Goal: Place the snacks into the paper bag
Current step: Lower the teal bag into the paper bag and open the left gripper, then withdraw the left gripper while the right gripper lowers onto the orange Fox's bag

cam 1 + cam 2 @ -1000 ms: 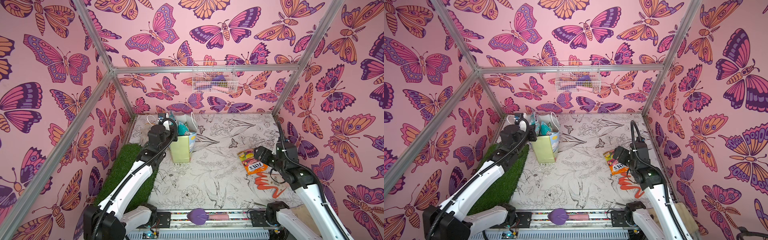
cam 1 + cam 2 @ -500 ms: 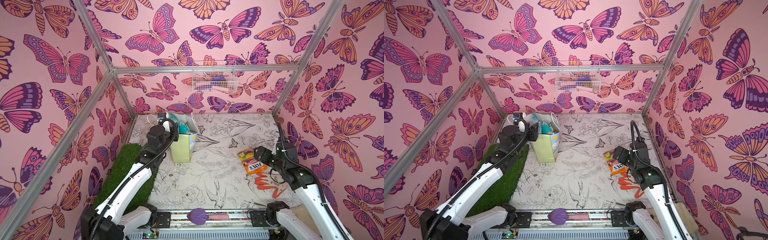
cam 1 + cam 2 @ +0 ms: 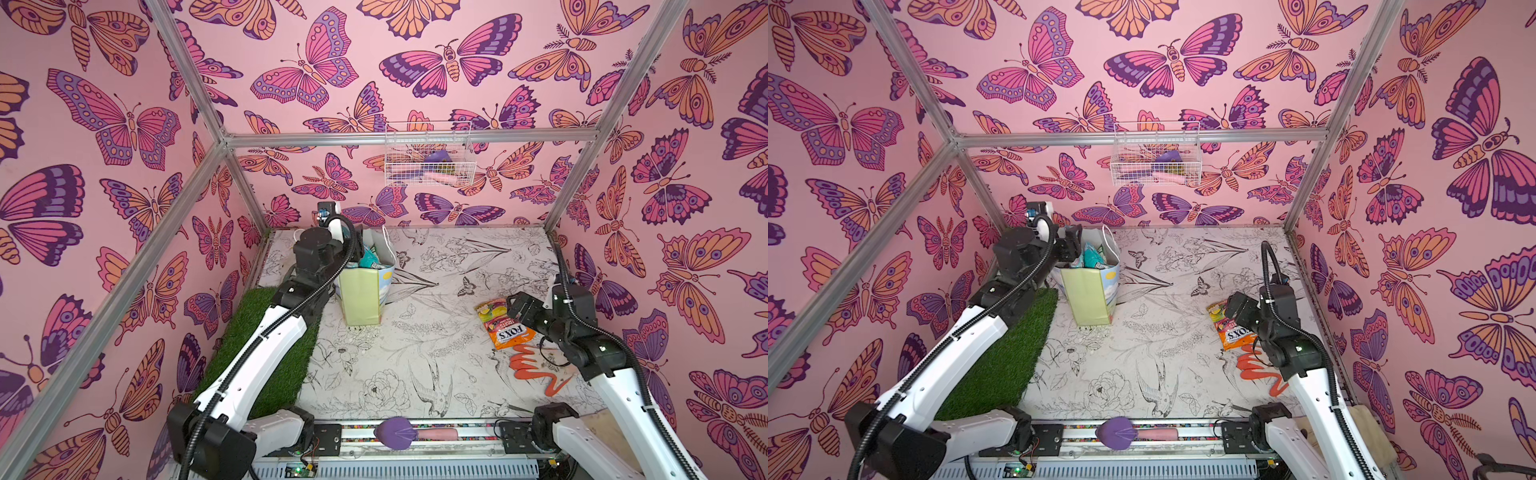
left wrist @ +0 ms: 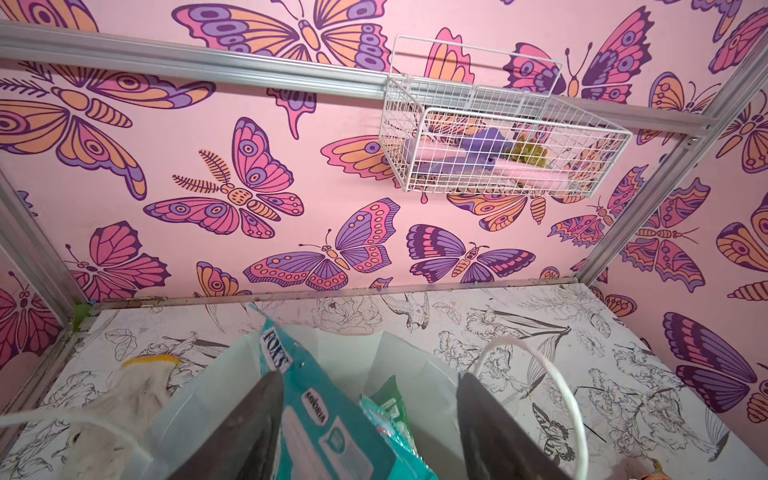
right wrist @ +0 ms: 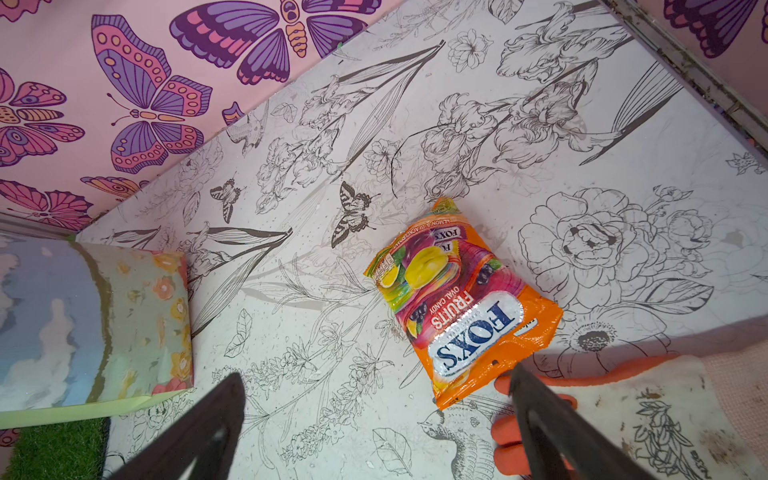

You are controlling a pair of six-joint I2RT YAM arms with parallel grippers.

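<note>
The paper bag (image 3: pixel 359 301) stands upright at the far left of the counter (image 3: pixel 415 353), just beside the strip of fake grass (image 3: pixel 257 353). Both top views show its pale yellow-green side facing the camera. Its mouth is open. A teal packet (image 4: pixel 320 415) sticks up out of it with a green packet (image 4: pixel 390 399) tucked beside it, both inside the bag's white walls. The left gripper (image 4: pixel 370 378) hovers over the mouth with its jaws spread apart. One jaw is right next to the teal packet and the other is well clear of it, so nothing is pinched. A grey-white glove (image 4: pixel 129 390) lies on the counter close by the bag.

On the right side the orange Fox's bag (image 5: pixel 457 307) lies flat on the counter, well apart from the paper bag. The right gripper (image 5: pixel 374 376) hangs near it, jaws wide open and empty. In the right wrist view one jaw tip crosses the near corner of the orange Fox's bag, but I cannot tell whether it touches. An orange glove (image 3: pixel 536 370) lies just beside that bag, with its fingertips right at the edge. A white wire basket (image 3: pixel 428 160) hangs on the back wall.
</note>
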